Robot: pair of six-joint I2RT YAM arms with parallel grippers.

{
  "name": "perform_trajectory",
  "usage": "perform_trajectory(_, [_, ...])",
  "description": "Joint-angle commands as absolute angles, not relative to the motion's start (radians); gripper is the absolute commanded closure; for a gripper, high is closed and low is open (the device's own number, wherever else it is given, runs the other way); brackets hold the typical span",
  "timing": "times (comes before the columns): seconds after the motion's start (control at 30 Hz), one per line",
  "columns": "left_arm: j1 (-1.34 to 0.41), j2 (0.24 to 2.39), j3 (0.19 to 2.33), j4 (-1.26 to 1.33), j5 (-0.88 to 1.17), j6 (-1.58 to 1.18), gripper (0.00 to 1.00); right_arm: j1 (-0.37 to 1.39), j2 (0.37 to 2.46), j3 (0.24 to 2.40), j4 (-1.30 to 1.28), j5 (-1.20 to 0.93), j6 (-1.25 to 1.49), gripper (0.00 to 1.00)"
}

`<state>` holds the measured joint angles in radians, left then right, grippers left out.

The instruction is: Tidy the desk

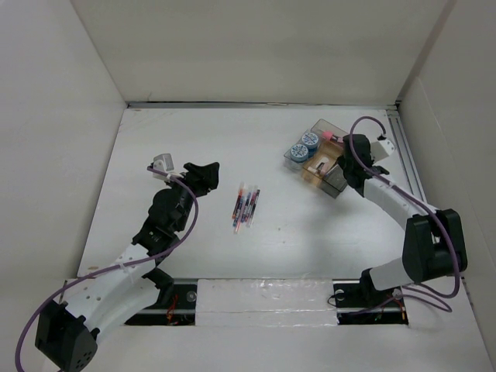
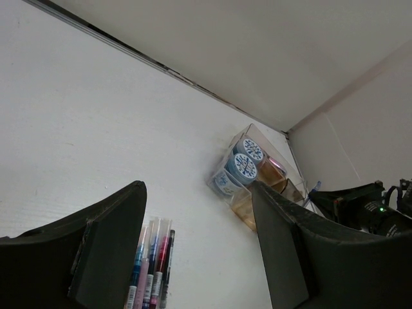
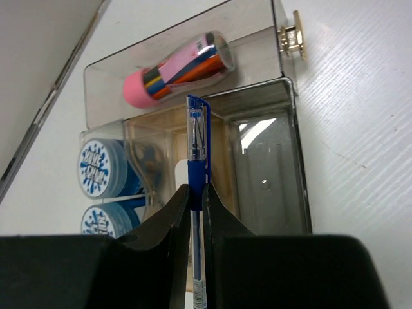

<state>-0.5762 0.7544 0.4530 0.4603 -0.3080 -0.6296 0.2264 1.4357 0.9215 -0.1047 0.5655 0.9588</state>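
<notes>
Now right claw (image 3: 196, 193) clenched on a blue pen (image 3: 197, 141), poised over the clear tray (image 3: 286, 84) near the far right corner of the surface (image 1: 310, 240), likely to file it there; left claw (image 2: 198, 193) spread wide, empty, facing loose pens (image 1: 246, 208) midway between the side edges, ready to fetch.

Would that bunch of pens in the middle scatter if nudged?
Probably: the pens lie loose side by side on the smooth desk, so they'd likely roll apart. They look slim and stiff, so probably light.
</notes>
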Motion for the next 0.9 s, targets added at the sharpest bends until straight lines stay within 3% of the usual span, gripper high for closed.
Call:
perform_trajectory(0.0, [-0.578,0.736,0.451,0.5,-0.304,-0.624,0.38,0.192,1.448,0.917,-0.083,0.525,0.989,0.89])
perform_trajectory(0.27, [-0.578,0.749,0.451,0.505,-0.299,-0.624,0.38,0.104,1.444,0.896,-0.109,0.417,0.999,0.85])
perform_trajectory(0.37, [-0.578,0.747,0.453,0.5,-0.31,-0.624,0.38,0.086,1.445,0.888,-0.095,0.393,0.991,0.76])
perform_trajectory(0.47, [-0.578,0.736,0.449,0.505,-0.304,-0.624,0.38,0.086,1.454,0.913,-0.12,0.39,0.988,0.59])
perform_trajectory(0.5, [-0.578,0.738,0.446,0.508,-0.307,-0.624,0.38,0.086,1.453,0.914,-0.121,0.388,0.979,0.47])
perform_trajectory(0.6, [-0.578,0.736,0.454,0.494,-0.314,-0.624,0.38,0.086,1.437,0.914,-0.112,0.367,0.969,0.41])
perform_trajectory(0.67, [-0.578,0.732,0.449,0.502,-0.305,-0.623,0.38,0.113,1.407,0.904,-0.106,0.368,0.968,0.51])
perform_trajectory(0.7, [-0.578,0.732,0.445,0.509,-0.31,-0.623,0.38,0.133,1.388,0.891,-0.071,0.368,0.948,0.68])
perform_trajectory(0.8, [-0.578,0.735,0.451,0.496,-0.321,-0.624,0.38,0.254,1.345,0.841,0.029,0.322,0.905,0.94])
perform_trajectory(0.87, [-0.578,0.736,0.446,0.505,-0.31,-0.624,0.38,0.336,1.361,0.851,0.04,0.302,0.884,0.99])
